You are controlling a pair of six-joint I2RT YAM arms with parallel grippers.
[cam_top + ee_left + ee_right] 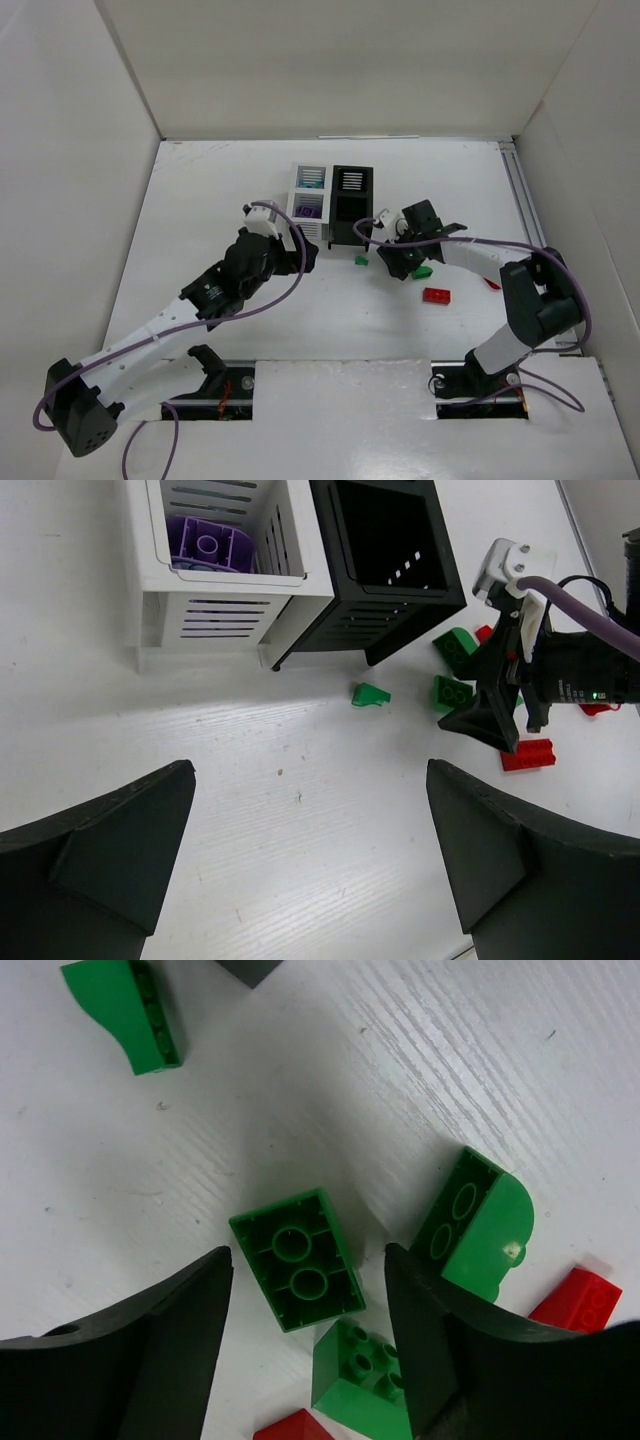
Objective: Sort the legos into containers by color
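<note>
The right hand (306, 1256) stood released, straddling an upturned green brick (297, 1260), its long axis lying along the gap; the left hand (310, 770), also released, was farther off

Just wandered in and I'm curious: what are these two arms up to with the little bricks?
It's a color-sorting job. The right end effector is open around an upturned green brick, not gripping it. The left end effector hangs open and empty near the white box, which holds purple bricks; the black box stands beside it. Other green bricks and red bricks lie loose.
</note>
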